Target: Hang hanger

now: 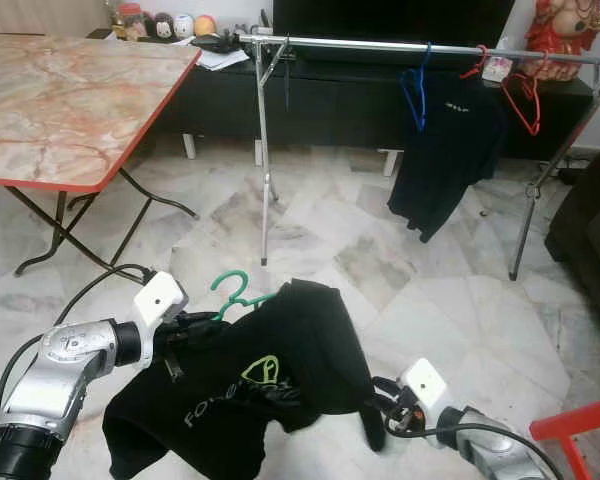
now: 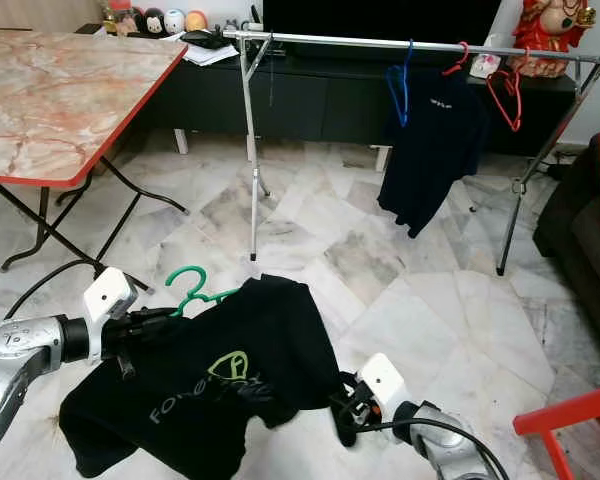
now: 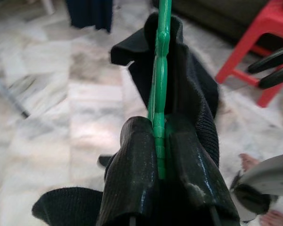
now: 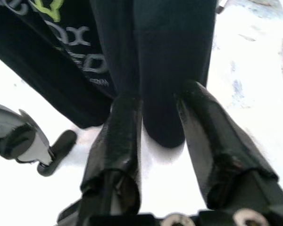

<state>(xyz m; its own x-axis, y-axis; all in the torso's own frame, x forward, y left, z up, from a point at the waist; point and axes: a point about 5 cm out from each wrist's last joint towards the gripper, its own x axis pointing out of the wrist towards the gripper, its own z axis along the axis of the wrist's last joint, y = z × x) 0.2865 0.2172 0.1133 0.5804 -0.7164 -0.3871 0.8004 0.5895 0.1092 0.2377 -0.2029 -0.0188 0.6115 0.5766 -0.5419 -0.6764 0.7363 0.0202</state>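
A green hanger (image 1: 235, 292) carries a black T-shirt (image 1: 300, 350) with a green logo, held low over the marble floor. My left gripper (image 1: 195, 325) is shut on the hanger's shoulder; in the left wrist view the green bar (image 3: 158, 94) runs straight out from between the closed fingers (image 3: 137, 155). My right gripper (image 1: 378, 400) is open at the shirt's lower right corner. In the right wrist view a black sleeve (image 4: 172, 70) hangs between its spread fingers (image 4: 120, 127). The silver clothes rail (image 1: 380, 45) stands ahead, well above both grippers.
On the rail hang a blue hanger (image 1: 415, 90), red hangers (image 1: 525, 100) and a dark shirt (image 1: 445, 160). A marble-topped folding table (image 1: 60, 100) stands on the left. A red stool (image 1: 580, 430) and a dark sofa (image 1: 590, 230) are on the right.
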